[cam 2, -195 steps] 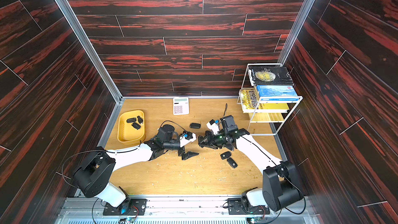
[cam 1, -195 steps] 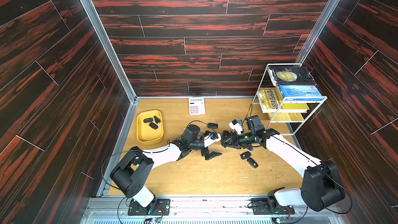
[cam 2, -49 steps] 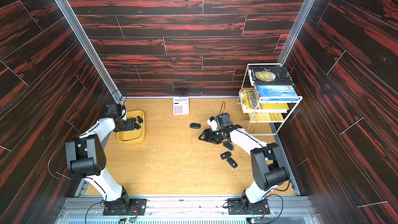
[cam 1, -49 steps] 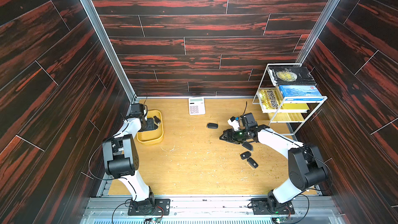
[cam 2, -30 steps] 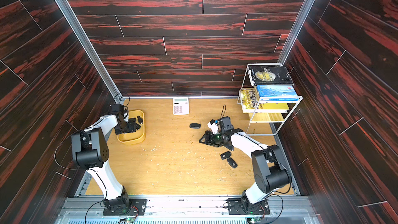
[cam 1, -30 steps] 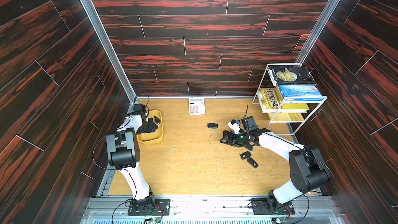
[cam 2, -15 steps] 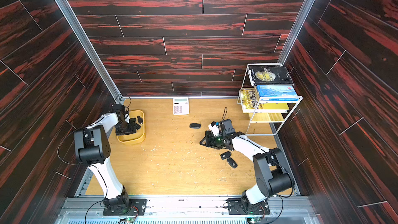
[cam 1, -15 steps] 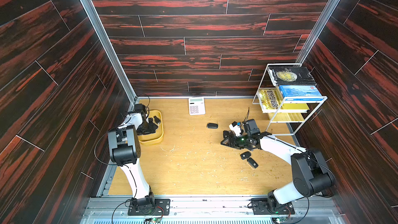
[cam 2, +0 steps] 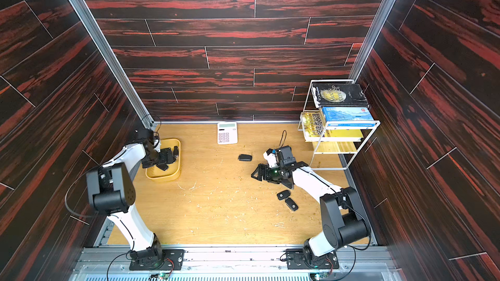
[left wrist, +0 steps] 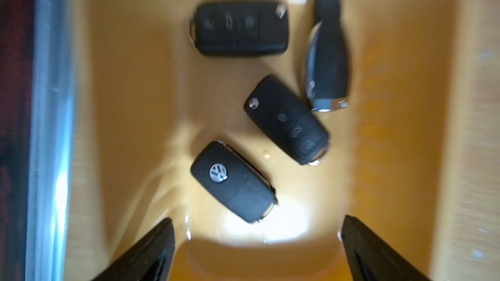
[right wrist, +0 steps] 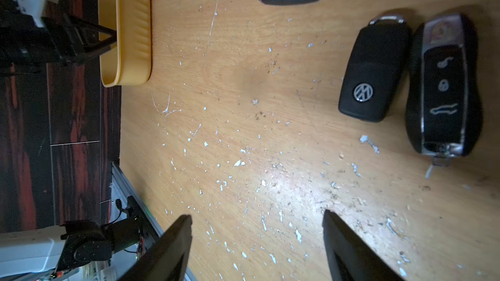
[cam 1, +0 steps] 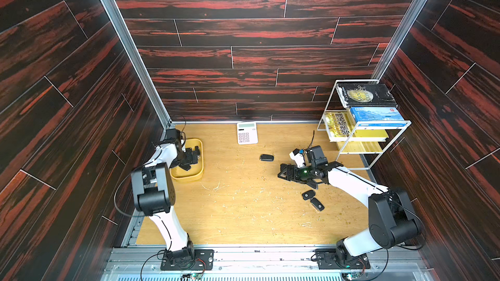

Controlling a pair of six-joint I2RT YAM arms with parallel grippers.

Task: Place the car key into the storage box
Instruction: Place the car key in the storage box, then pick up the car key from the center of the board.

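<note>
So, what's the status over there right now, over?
Left gripper open, empty, over shallow yellow plastic tray. Four black car keys lying inside it. Right gripper open, empty. At least five more keys on wooden table, nothing blocking.

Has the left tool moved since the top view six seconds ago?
Yes. The left tool was in front of the calculator, well clear of the storage box; now it hangs open right over that box.
</note>
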